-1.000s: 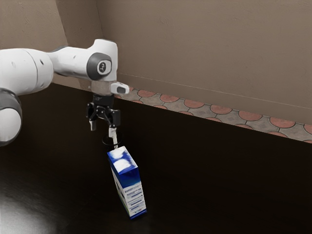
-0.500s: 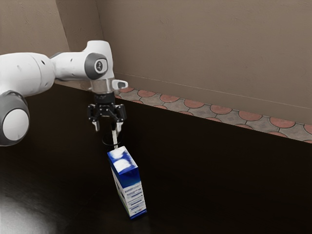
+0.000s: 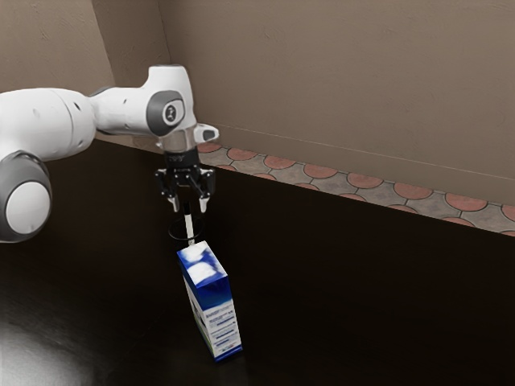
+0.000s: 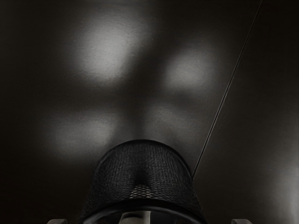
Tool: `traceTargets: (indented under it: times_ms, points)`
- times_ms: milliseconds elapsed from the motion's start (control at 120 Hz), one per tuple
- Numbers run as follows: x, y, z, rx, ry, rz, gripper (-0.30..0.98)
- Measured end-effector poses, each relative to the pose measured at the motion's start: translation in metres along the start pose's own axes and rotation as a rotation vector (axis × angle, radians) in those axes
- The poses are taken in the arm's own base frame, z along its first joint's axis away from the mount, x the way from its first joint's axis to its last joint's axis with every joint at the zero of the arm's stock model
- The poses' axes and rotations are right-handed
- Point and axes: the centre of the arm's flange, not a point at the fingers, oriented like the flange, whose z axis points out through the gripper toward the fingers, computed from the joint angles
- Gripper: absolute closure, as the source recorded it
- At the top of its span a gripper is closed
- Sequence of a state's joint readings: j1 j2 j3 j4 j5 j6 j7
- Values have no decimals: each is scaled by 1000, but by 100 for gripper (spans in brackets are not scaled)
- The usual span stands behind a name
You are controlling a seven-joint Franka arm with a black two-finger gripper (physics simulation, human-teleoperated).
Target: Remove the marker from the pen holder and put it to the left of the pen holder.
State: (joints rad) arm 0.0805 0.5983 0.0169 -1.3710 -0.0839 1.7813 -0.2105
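My gripper (image 3: 189, 206) stands open just above the pen holder (image 3: 171, 232), its two fingertips apart on either side of the marker's upper end. The white marker (image 3: 189, 226) with a dark top leans slightly, standing in the holder; its lower part is hidden behind the box. In the wrist view, the black mesh pen holder (image 4: 140, 172) is close under the hand, with the pale marker (image 4: 135, 217) inside its rim. The tips of the open gripper (image 4: 149, 221) are visible at both sides of the holder, touching nothing.
A blue and white box (image 3: 211, 297) stands upright right beside the pen holder, nearer the exterior camera. The dark table (image 3: 338, 289) extends around both, with a wall and patterned floor tiles (image 3: 322, 171) beyond its edge.
My hand has shifted toward the exterior view's right and turned, bringing the fingertips from beside the marker to either side of its top. The marker, holder and box have not moved.
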Motion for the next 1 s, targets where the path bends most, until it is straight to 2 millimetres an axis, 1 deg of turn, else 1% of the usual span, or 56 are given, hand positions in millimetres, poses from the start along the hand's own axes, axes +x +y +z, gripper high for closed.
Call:
traceTargets:
  times_ms: [67,192,350,517,767,1000]
  points:
    - [0,-1,3,-18,-8,-18,29]
    - [-1,-10,10,-46,-28,-55,33]
    - [-1,-11,9,-55,-29,-74,36]
    - [1,-20,5,-54,-21,-90,40]
    - [0,-13,4,-52,-17,-82,46]
    - [0,-15,4,-52,-18,-87,59]
